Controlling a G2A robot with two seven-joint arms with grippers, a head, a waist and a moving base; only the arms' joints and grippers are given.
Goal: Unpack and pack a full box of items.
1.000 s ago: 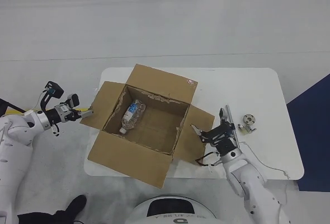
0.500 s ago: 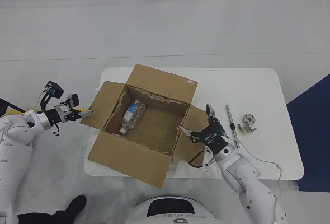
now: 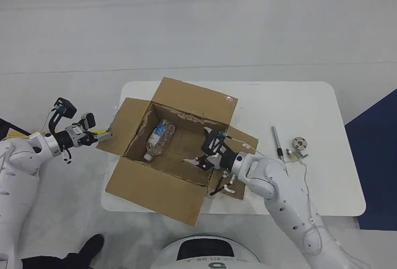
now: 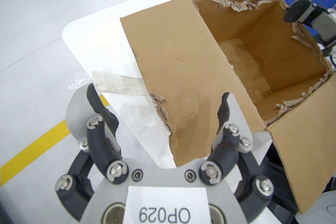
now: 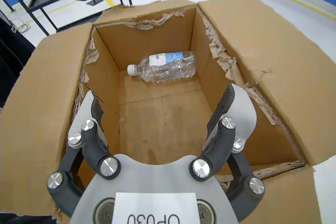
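So the right gripper (image 5: 161,107) is spread wide with nothing in it. It's hanging just above the right wall of the box (image 3: 159,188) and pointing in over the inside. Down on the box floor ahead of it there's a clear plastic bottle (image 5: 164,66) lying on its side against the left wall, white cap toward the near side. It's not touching the gripper at all, there's bare cardboard floor between them.

The box sits in the left-middle of the white bench (image 3: 306,107), turned a bit askew, with all four flaps folded out. The rim is pretty ragged, with torn cardboard along the top of the walls.

The left gripper (image 4: 157,101) is over by the bench's left edge, also wide open and holding nothing. It's right at the outer end of the left flap (image 4: 183,64). The flap's torn corner sits in the gap between the fingers, but I honestly can't tell if either one touches it.

A strip of tape (image 4: 120,83) lies flat on the bench, poking out from under that flap.

To the right of the box there's a thin metal rod (image 3: 278,149) just beside the right flap. A small round metal part (image 3: 299,143) sits a little further right.
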